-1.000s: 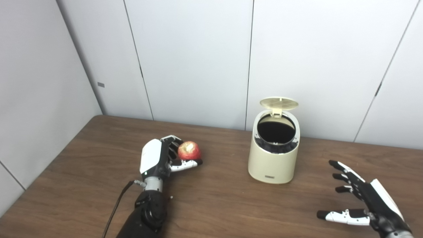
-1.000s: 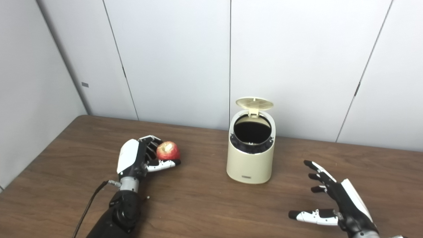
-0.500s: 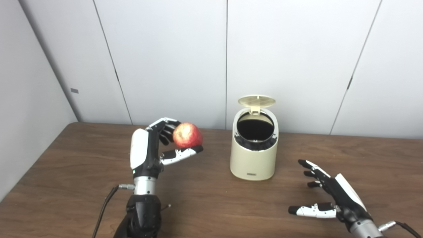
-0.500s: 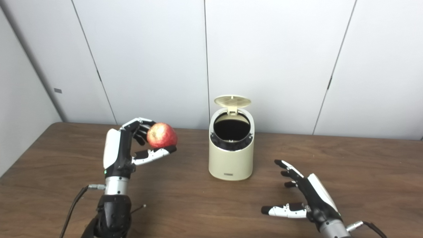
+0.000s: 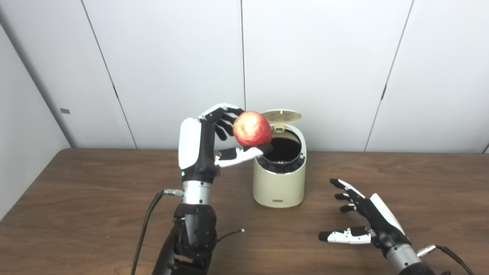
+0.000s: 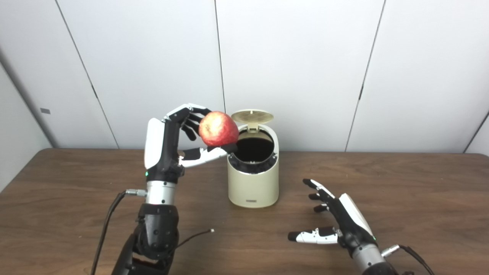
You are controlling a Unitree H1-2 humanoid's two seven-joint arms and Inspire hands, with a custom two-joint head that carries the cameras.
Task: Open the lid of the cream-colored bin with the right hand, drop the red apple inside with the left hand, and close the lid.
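A: Obs. 1, what is hidden. The inside of the cream-colored bin (image 5: 279,179) reads only as a dark hole; contents cannot be made out. The upper left part of its rim is covered by the red apple (image 5: 252,128) and the thumb under it.

B: Agreed. The label on the bin's front is too small to read. The left forearm is cut off by the bottom edge, and so is the right forearm.

A: Obs. 2, hand states. The left hand (image 5: 208,141) is raised off the desk (image 5: 76,198) with its fingers and thumb closed around the apple, which sits in the air just left of the bin's opening, level with the upturned lid (image 5: 281,115).

B: The right hand (image 6: 338,221) is released, fingers spread, holding nothing, low over the desk right of the bin, toward the near edge. Whether it touches the wood cannot be told.

A: Obs. 3, counts. One bin, one lid standing open at the back of the rim, one apple, two hands.

B: Bin stands mid-desk, closer to the far edge than the near one. One black cable (image 5: 147,217) trails from the left wrist.
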